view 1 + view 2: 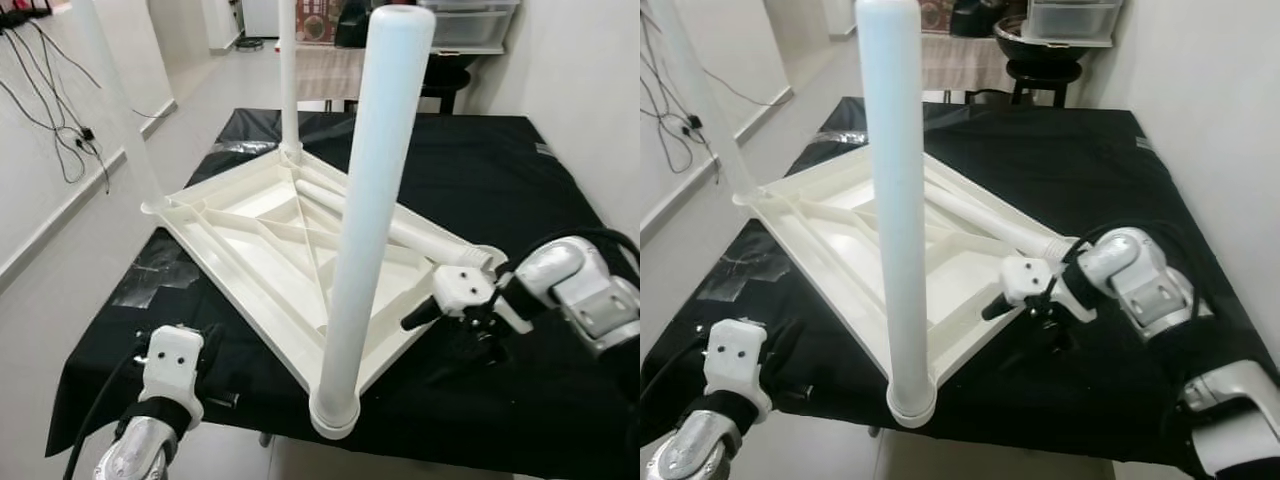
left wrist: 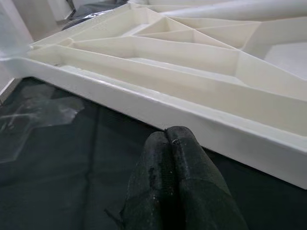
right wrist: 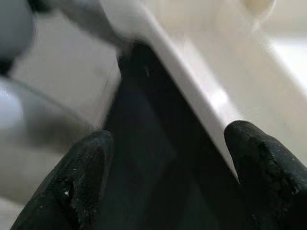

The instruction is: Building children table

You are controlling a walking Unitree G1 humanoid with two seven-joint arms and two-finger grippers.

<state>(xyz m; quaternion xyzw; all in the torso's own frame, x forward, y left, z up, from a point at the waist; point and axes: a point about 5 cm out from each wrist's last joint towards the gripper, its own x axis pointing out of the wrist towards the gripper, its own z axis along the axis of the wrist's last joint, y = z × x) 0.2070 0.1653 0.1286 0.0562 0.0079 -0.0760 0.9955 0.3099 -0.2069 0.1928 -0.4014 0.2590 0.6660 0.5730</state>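
The white ribbed plastic tabletop [image 1: 270, 250] lies upside down on the black-covered work table [image 1: 470, 170], one corner toward the robot. Three white plastic tube legs stand upright in its corners — the near leg [image 1: 365, 220] at six o'clock, the left leg [image 1: 115, 110] at nine, the far leg [image 1: 289, 80] at twelve. One loose white tube leg [image 1: 395, 225] lies across the ribs, its long axis running from near the far corner out to the three o'clock corner.

That loose leg's end sits just beside the right gripper [image 1: 470, 318], toward one o'clock from it; its fingers [image 3: 261, 163] are spread wide by the tabletop's edge, holding nothing. So the right arm is clearly nearer. The left gripper [image 2: 170, 191] — fingers pressed together, empty — hovers by the near-left edge at seven o'clock.
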